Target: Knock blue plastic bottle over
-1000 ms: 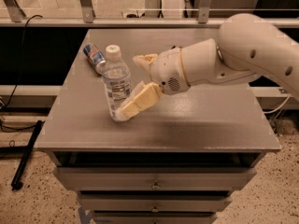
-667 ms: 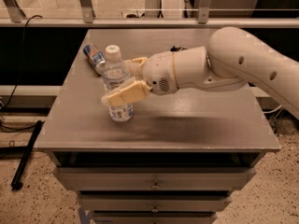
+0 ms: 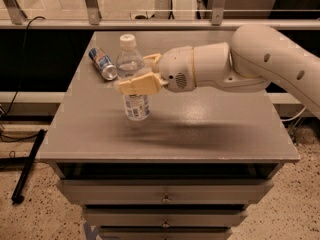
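Gripper (image 3: 134, 73) holds upright blue plastic bottle (image 3: 136, 105), cap up.

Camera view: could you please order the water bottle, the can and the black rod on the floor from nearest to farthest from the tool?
1. Water bottle: upright, gripped between the fingers of the tool.
2. Blue-and-silver can: lying on its side, behind-left of the bottle.
3. Black rod: on the floor, far left.

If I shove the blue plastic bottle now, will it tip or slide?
Probably neither: the blue plastic bottle is held in the gripper, with the claw at its middle. Once down, its round body may roll.
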Robot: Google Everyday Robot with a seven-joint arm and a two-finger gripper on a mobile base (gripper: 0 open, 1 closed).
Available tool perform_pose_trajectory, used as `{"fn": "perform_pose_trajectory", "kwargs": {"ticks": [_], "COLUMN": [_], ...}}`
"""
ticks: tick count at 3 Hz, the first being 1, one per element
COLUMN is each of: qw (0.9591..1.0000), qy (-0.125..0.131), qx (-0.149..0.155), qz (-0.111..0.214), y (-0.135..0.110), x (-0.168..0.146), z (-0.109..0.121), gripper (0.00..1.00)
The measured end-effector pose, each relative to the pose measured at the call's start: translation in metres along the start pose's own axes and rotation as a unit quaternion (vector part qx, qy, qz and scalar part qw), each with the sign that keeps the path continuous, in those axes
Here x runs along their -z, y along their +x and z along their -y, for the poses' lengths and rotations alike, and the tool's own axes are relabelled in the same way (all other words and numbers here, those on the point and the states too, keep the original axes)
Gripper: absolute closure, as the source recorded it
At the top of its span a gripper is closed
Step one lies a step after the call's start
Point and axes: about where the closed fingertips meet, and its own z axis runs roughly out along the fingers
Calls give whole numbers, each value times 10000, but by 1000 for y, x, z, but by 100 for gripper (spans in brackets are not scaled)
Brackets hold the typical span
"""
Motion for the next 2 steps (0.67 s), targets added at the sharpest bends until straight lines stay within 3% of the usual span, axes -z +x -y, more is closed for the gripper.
{"fn": "perform_pose_trajectory", "kwargs": {"ticks": [1, 2], "qw": [9957, 9774], "qy": [490, 700], "qx": [667, 1444], "qz": [-424, -1375], "y": [-33, -37], "x": [62, 101], "z": [39, 65], "gripper": [100, 100]}}
